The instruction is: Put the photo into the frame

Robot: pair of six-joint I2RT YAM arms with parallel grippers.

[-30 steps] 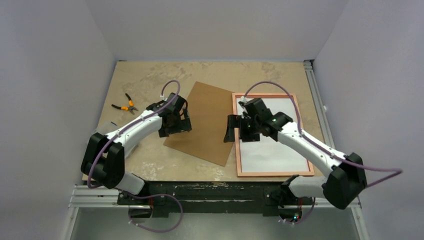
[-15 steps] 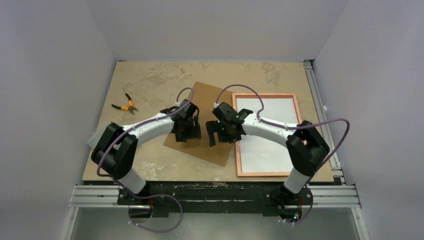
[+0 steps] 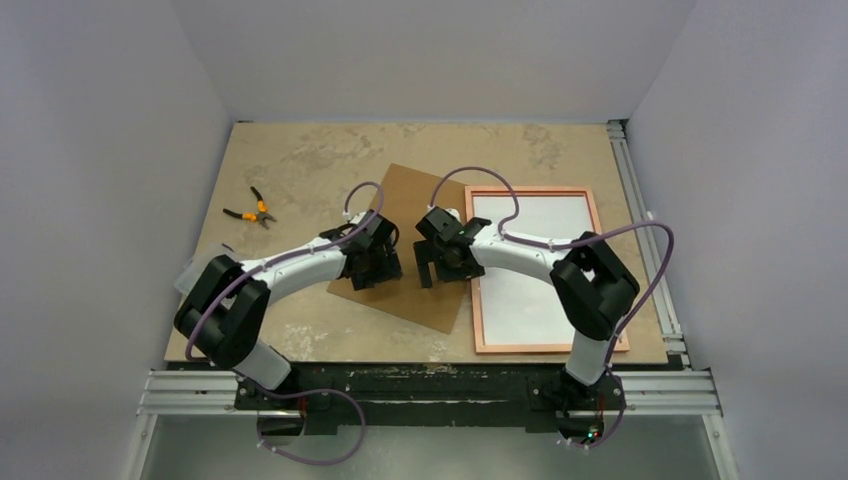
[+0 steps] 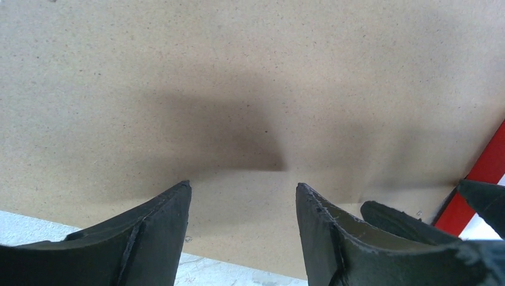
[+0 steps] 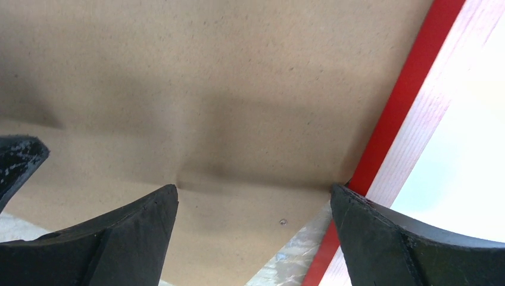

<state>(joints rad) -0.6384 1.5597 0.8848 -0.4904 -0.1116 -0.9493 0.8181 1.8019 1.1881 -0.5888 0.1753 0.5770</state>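
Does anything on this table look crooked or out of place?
Yes: the brown board lies askew, turned at an angle to the frame, which sits square to the table edge. The left gripper and right gripper hover open over it. Pliers lie off to the left, seemingly unrelated to framing.

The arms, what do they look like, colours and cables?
The left arm and right arm have white links and black joints. A purple cable loops along each. The left gripper and right gripper are black, each with two wedge-shaped fingers.
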